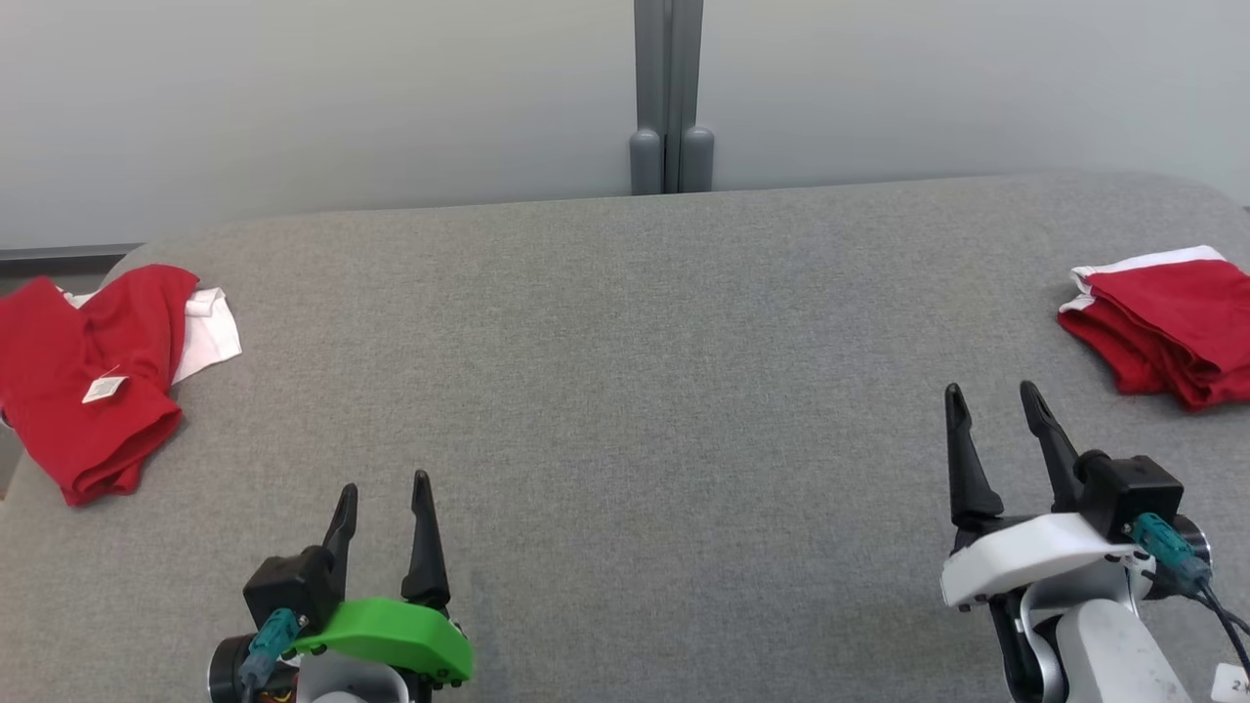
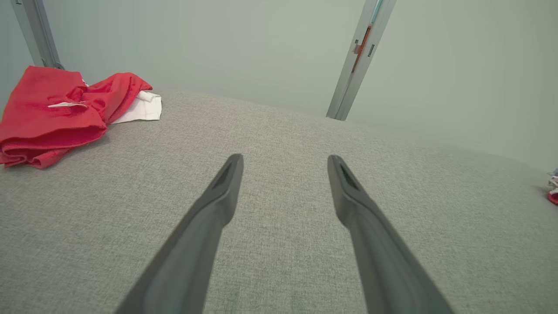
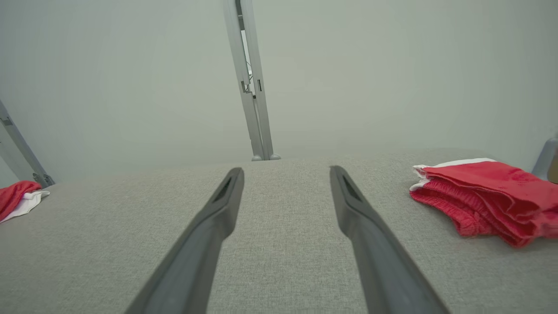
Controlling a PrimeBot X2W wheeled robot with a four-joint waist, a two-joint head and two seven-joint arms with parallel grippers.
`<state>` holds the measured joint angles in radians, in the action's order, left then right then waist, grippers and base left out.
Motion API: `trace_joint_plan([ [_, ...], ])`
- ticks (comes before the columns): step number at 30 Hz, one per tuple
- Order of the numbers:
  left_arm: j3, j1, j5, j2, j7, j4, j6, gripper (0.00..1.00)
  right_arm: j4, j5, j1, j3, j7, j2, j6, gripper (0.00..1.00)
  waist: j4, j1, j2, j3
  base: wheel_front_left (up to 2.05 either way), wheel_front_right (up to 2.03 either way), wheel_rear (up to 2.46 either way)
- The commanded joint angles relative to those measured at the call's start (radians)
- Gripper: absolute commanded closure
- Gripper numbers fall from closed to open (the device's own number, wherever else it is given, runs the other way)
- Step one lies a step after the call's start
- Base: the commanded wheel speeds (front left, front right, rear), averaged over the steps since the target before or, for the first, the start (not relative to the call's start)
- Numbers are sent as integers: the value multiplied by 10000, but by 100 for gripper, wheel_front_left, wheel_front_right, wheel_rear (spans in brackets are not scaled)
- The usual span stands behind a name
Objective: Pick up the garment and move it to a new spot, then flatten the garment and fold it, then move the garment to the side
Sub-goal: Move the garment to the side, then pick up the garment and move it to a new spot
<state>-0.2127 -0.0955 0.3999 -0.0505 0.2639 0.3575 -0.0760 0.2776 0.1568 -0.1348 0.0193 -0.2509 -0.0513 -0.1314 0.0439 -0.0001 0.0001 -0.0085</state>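
Observation:
A crumpled red garment with a white part and a small tag lies at the left edge of the grey cloth-covered table; the left wrist view has it at upper left. A second red and white garment, folded into a neat stack, rests at the far right, and the right wrist view has it on its right side. My left gripper hovers open near the front left, empty, well right of the crumpled garment. My right gripper is open and empty, just left of the folded stack.
A grey post stands behind the table's far edge against a pale wall. The table's rounded left corner is close behind the crumpled garment, which hangs slightly over the left edge. Bare grey cloth spans the middle between both grippers.

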Motion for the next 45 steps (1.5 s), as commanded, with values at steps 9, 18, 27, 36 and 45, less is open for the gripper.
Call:
trace_joint_plan([
  [9,-208,330,100,-10,5,-140,-177,0,-1062,659,1098,-672,316,-5,15,0,-86,1,-1,-148,0,0,0],
  [18,-298,295,94,-9,5,-185,-179,0,-1434,527,1284,-614,516,-4,15,0,-83,1,-1,-114,0,0,0],
  [27,-352,138,85,-12,5,-256,-128,0,-1527,532,1324,-593,595,-2,15,0,148,1,-1,-70,0,0,0],
  [36,-286,-157,-164,-27,4,-355,-100,0,-1686,556,1281,-750,471,-3,15,0,1690,1,-1,104,0,0,0],
  [45,7,-239,-354,-71,5,-506,-52,0,-1638,493,966,-921,475,-3,15,0,3739,1,-1,229,0,0,0],
])
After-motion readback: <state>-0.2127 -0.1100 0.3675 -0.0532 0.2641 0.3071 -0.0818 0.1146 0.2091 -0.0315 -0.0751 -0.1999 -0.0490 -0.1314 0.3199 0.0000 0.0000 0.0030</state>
